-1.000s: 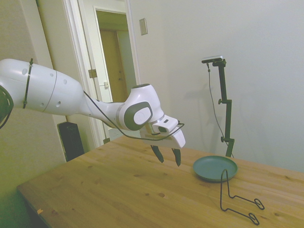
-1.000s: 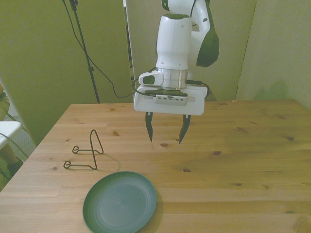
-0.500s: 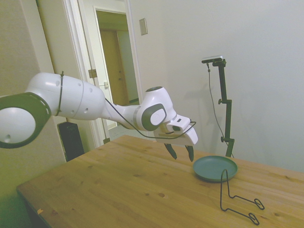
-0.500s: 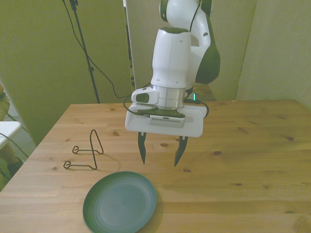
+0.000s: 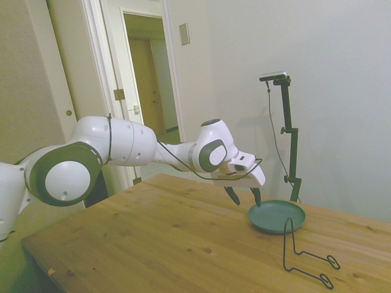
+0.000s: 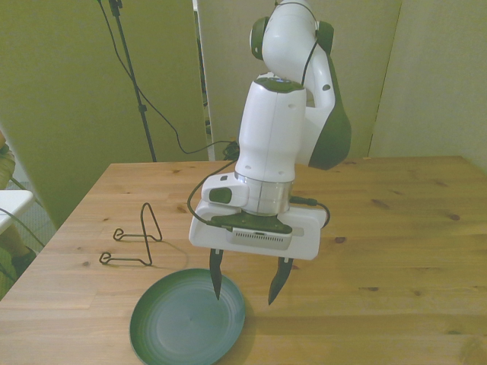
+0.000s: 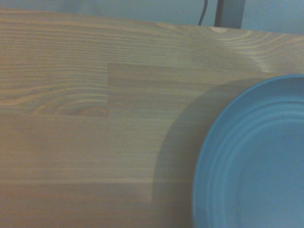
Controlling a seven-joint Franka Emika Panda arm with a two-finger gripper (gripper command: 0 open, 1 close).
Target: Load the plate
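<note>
Wooden surface [image 6: 396, 228] carries a plate [image 6: 179, 323] near its front edge and a wire stand [image 6: 137, 239] just beside it, apart. Nothing is held in the plate. Above the plate's rim the claw [image 6: 243, 283] is spread open, gripping nothing.

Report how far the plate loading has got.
Nothing is done yet: the plate lies flat on the table, and the wire stand beside it holds nothing. In hand: the gripper hangs open and empty above the plate's rim, on the front view's right side. Left: grasp the rim, lift the plate and, most likely, set it in the stand.
</note>
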